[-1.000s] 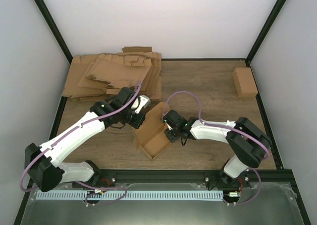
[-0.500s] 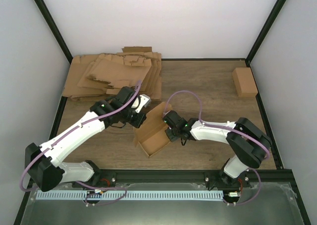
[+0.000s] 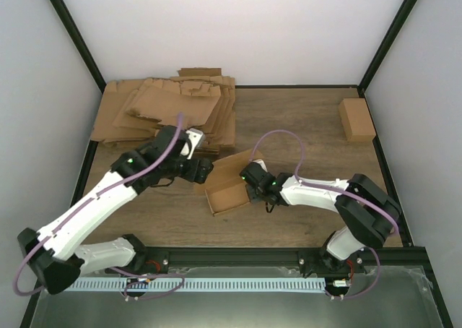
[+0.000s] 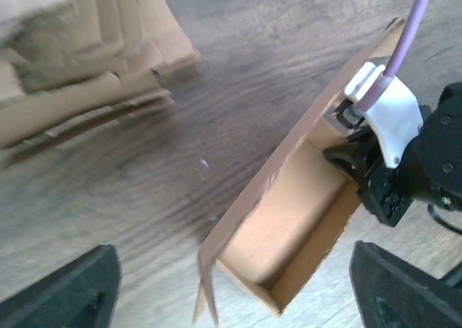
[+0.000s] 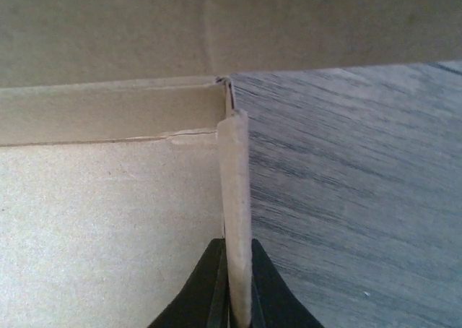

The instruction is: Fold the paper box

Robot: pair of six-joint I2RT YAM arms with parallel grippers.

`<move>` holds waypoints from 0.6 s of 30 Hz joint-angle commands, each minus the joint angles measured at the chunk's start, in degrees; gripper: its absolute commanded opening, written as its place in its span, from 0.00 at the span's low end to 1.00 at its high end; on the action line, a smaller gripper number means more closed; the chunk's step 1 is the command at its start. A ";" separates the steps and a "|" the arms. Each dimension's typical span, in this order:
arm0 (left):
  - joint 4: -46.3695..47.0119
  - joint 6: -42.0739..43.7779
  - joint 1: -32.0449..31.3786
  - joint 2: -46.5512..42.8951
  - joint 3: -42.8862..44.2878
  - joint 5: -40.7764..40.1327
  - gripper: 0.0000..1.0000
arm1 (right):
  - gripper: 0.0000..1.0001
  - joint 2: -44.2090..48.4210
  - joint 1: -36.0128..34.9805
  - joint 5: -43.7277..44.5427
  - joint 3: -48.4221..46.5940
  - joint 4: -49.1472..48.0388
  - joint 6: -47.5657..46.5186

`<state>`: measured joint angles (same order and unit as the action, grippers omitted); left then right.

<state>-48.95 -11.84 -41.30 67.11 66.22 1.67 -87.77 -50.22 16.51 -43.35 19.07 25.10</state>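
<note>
Pinching the right end wall of the paper box [image 3: 228, 197], the right hand [image 3: 253, 187] clamps narrow on the cardboard at the middle of the table [image 3: 310, 136], where the box lies as an open tray, one long flap raised along its far side. The left hand [image 3: 203, 169] hovers just beside the box's left end, spread wide, holding nothing. Flat cardboard sheets [image 3: 162, 111] are heaped far left; a small folded carton [image 3: 356, 119] sits far right.

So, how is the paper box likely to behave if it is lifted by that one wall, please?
Probably light: the paper box is thin cardboard. Pinched on one wall by the right gripper, it would likely tilt or sag. Its tall back flap looks unsecured and may flop.
</note>
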 commanded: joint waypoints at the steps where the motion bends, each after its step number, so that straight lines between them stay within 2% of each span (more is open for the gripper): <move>1: -2.02 -6.61 -0.04 -7.26 1.15 -8.35 0.96 | 0.01 -1.82 0.53 5.57 -2.30 3.50 12.76; 2: -1.93 -7.99 -0.05 -8.93 0.52 -9.19 1.00 | 0.01 -2.18 0.62 6.50 -2.68 4.50 14.91; 8: -1.56 -15.90 0.04 -13.39 -5.25 -9.68 1.00 | 0.03 -2.55 0.91 5.46 -2.97 5.83 19.67; 9: -0.76 -16.57 0.07 -13.59 -6.77 -8.96 1.00 | 0.09 -2.05 0.98 4.46 -2.64 4.74 18.59; 10: 0.01 -16.99 0.07 -13.85 -8.26 -8.11 1.00 | 0.24 -1.49 0.99 4.21 -2.54 4.41 18.15; 12: 1.53 -17.27 0.00 -14.25 -10.71 -6.34 1.00 | 0.29 -0.15 1.00 4.26 -2.31 4.22 16.72; 15: 3.74 -16.71 0.03 -14.19 -13.41 -5.03 1.00 | 0.47 1.93 1.00 5.60 -2.54 5.05 15.23; 18: 5.44 -16.18 0.01 -13.09 -15.00 -5.98 1.00 | 0.52 3.78 1.11 6.45 -3.74 6.67 14.13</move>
<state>-48.07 -27.42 -41.28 53.67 52.38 -4.80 -87.18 -49.52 20.18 -45.06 24.23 40.25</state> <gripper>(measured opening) 0.999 0.509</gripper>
